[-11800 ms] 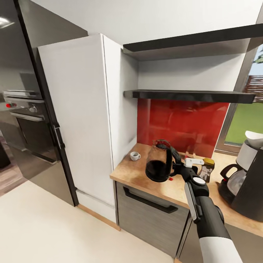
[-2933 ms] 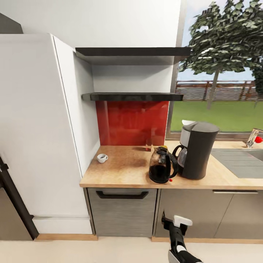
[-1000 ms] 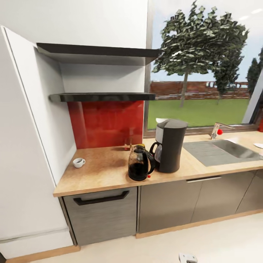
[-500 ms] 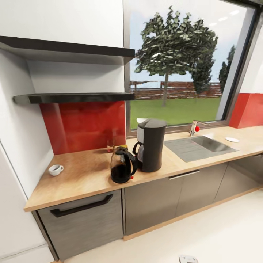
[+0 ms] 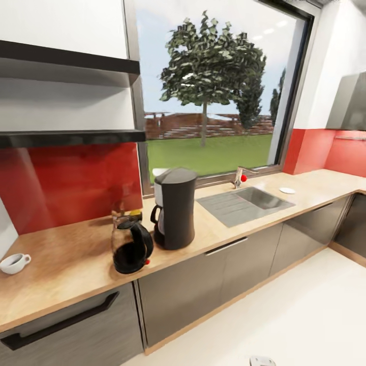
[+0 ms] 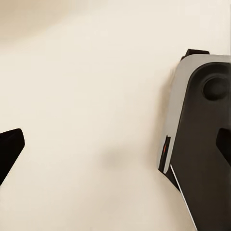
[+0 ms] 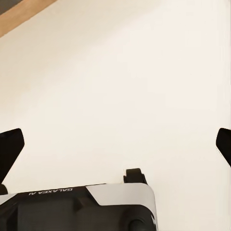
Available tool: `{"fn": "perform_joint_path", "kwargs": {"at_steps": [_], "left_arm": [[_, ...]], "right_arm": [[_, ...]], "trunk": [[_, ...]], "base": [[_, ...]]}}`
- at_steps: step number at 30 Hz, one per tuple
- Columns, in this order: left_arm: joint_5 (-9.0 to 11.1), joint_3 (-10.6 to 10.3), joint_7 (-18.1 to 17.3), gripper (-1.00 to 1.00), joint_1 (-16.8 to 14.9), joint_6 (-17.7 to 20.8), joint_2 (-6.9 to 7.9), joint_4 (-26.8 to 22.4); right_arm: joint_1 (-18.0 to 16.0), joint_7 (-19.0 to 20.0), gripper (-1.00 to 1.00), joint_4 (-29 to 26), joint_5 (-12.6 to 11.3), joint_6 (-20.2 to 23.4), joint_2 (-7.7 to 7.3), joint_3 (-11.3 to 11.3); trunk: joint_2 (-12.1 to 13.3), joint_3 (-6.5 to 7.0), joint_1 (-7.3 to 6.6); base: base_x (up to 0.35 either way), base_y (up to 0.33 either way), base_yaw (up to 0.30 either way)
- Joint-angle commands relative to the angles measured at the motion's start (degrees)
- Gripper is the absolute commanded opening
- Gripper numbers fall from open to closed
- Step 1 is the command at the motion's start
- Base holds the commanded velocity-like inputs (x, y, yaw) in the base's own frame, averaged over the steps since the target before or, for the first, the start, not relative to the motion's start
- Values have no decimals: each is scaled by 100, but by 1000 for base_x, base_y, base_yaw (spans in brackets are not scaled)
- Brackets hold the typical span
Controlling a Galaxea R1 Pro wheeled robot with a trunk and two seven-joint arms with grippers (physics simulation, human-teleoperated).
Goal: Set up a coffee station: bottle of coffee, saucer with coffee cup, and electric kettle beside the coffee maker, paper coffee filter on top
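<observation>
Both end effectors spread, empty, low over floor. Saucer (image 5: 287, 190), probably next target, lies far right on bench (image 5: 66, 259) beyond sink (image 5: 244, 203); right arm nearer.

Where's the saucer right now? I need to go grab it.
In the head view the saucer lies on the kitchen countertop at far right, just beyond the sink, well away from the coffee maker.

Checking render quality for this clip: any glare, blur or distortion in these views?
Head view: wide-angle bowing tilts the window frame; the glossy red backsplash carries soft reflections; the electric kettle and coffee maker look slightly soft. Both wrist views: flat, evenly lit cream floor, with dark fingertips at the edges.
</observation>
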Motion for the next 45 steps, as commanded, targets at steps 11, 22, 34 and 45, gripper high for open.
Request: {"fn": "perform_joint_path", "kwargs": {"at_steps": [11, 22, 34, 45], "left_arm": [[52, -50, 22, 100, 2, -14, 0, -3], [60, -50, 22, 100, 2, -14, 0, -3], [61, -46, 22, 100, 2, -13, 1, -3], [60, -41, 22, 100, 2, -14, -8, -3]], "right_arm": [[18, -15, 100, -11, -17, 27, 3, -44], [37, -15, 100, -11, -17, 27, 3, -43], [46, -15, 100, -20, -25, 27, 3, -50], [46, -20, 100, -20, -26, 27, 3, -50]], "trunk": [[-3, -2, 4], [-3, -2, 4], [-3, -2, 4], [-3, -2, 4]], "base": [[233, -218, -300], [238, -232, -300], [245, -236, -300], [246, -236, -300]]}}
